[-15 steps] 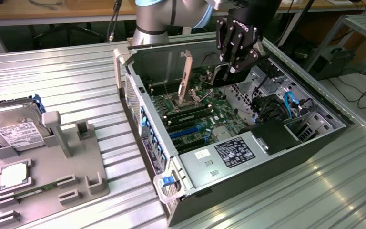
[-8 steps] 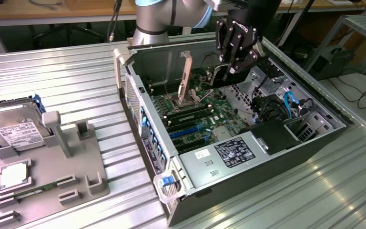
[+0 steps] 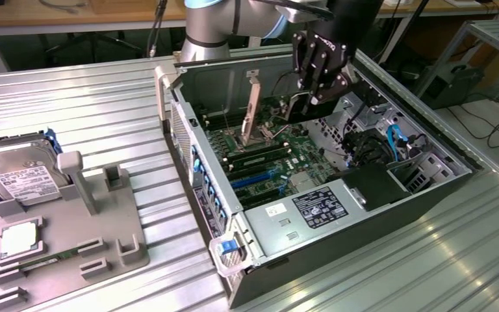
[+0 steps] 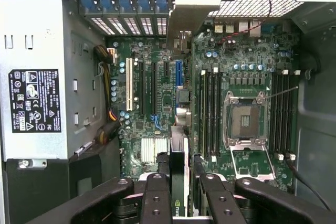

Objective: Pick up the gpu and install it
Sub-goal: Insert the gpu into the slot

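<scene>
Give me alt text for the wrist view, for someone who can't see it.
The gripper holds the gpu edge-on above the motherboard inside an open computer case. An empty CPU socket sits beside memory slots.

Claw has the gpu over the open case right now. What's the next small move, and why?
Probably a slow, straight lowering toward the motherboard, checking alignment first. The claw is shut on the gpu, which hangs edge-down inside the open computer case, its bracket toward the rear wall. The card's lower edge looks lined up along the expansion slots but sits above them, not yet seated.
</scene>
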`<state>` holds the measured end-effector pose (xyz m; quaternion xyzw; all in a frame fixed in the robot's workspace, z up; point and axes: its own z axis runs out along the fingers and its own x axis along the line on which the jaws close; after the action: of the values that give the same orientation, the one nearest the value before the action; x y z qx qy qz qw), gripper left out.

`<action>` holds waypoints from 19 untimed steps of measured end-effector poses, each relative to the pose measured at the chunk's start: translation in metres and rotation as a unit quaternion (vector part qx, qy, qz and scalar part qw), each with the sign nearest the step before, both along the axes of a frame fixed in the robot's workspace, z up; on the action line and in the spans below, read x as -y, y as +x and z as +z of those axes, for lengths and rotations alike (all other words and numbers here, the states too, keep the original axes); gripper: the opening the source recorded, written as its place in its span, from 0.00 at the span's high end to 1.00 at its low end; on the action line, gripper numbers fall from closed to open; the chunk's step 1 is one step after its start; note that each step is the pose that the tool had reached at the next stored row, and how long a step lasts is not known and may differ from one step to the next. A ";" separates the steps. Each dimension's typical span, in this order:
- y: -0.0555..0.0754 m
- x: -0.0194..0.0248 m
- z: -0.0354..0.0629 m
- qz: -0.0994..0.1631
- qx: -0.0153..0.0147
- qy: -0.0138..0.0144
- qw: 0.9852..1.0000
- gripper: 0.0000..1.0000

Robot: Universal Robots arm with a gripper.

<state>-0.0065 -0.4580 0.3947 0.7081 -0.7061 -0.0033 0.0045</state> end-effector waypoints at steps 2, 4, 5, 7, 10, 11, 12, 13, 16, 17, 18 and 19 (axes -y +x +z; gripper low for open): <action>0.000 0.0006 -0.0050 0.000 0.000 0.000 1.000 0.73; 0.000 0.0009 -0.0093 0.000 -0.001 0.000 1.000 0.73; -0.001 0.0009 -0.0110 0.000 -0.002 0.000 1.000 0.73; -0.001 0.0009 -0.0141 0.000 -0.003 -0.001 1.000 0.73; -0.001 0.0001 -0.0202 -0.001 -0.003 -0.001 1.000 0.73; -0.001 -0.0003 -0.0218 -0.001 -0.003 -0.001 1.000 0.73; -0.001 -0.0011 -0.0237 -0.003 -0.003 -0.001 1.000 0.73; -0.001 -0.0018 -0.0254 -0.005 -0.003 -0.001 1.000 0.73; -0.001 -0.0042 -0.0311 -0.011 -0.003 -0.001 1.000 0.73; -0.001 -0.0051 -0.0328 -0.012 -0.003 -0.001 1.000 0.73; -0.003 -0.0056 -0.0345 -0.013 -0.003 -0.001 1.000 0.73; -0.004 -0.0056 -0.0360 -0.013 -0.003 -0.001 1.000 0.73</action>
<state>-0.0102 -0.4524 0.3586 0.6986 -0.7154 -0.0049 0.0073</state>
